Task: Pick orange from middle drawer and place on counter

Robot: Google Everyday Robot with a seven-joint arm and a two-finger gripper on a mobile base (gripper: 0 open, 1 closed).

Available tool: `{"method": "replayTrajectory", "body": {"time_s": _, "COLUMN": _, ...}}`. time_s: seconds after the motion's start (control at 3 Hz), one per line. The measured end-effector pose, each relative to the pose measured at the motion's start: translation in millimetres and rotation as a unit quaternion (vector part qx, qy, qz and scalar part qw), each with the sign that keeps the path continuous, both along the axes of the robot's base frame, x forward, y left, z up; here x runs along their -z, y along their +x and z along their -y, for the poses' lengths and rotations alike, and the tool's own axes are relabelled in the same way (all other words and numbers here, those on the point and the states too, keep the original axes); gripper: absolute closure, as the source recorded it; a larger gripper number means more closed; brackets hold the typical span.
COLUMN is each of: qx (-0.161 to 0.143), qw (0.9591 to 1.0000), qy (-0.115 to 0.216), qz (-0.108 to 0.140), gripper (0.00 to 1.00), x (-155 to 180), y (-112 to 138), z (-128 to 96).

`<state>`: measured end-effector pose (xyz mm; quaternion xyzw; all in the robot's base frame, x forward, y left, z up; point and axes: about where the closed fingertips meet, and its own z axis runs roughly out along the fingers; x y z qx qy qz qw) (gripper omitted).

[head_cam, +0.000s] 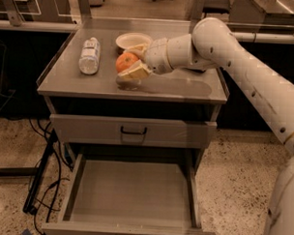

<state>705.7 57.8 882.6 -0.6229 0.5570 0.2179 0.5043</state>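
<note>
Gripping orange (124, 61) in jaws, low over bench (186, 89); touching it or not, can't tell. Just behind jaws, bowl (129, 39) half hidden. Beyond their tips, bottle (89, 54). Well below, drawer (130, 194) open, front edge cropped.

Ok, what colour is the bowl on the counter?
Cream. The camera view shows the bowl just behind the gripper holding the orange.

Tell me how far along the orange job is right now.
Done: the orange is out of the drawer, which sits pulled out below. In hand: the gripper grips the orange low over the counter, in front of the bowl; whether it touches the surface is unclear. Left: set it down, release and pull back.
</note>
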Motion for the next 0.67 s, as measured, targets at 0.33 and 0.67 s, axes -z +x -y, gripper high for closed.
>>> {"method": "replayTrajectory", "body": {"time_s": 0.33, "qx": 0.005, "qw": 0.9999, "qy": -0.001, "qz": -0.012, "gripper": 1.0, "x": 20.5, "y": -1.2, "z": 0.5}}
{"method": "replayTrajectory", "body": {"time_s": 0.67, "qx": 0.011, "qw": 0.9998, "qy": -0.004, "qz": -0.019, "gripper": 1.0, "x": 33.6, "y": 5.6, "z": 4.4}}
